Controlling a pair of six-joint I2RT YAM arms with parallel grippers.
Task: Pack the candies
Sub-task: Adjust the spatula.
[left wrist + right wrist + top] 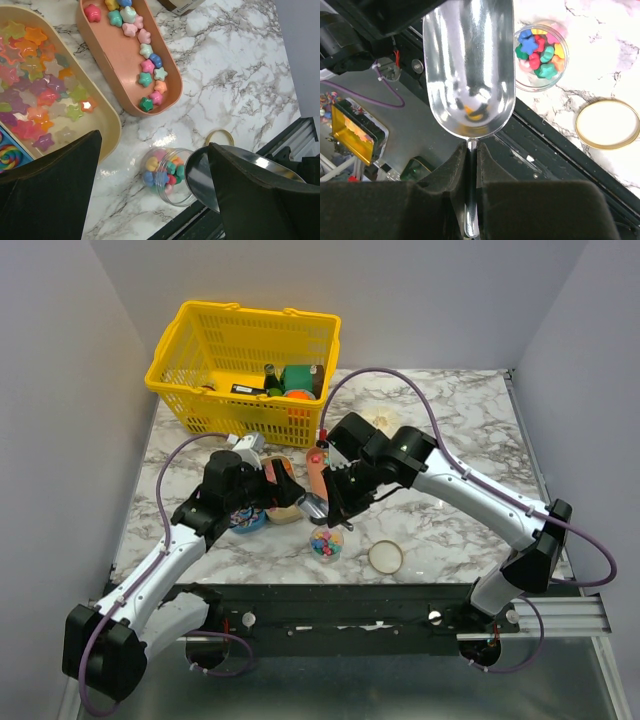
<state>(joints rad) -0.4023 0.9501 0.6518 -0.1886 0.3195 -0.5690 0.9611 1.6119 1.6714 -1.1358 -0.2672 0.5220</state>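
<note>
Two arms meet over the worktop in the top view; candies sit in a small clear jar near the front edge, a lid just beside it. From the left wrist, I see the left jaws spread wide, holding nothing, above the jar; more candies lie in a peach tray. From the right wrist, the right jaws pinch a metal scoop by its handle.

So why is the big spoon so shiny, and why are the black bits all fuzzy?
Right wrist view: the metal scoop mirrors the light, so bright streaks run down it. Left wrist view: the black fingers sit too near the lens, so they blur, and the marble table glints. Top view: even light, soft shadows.
</note>
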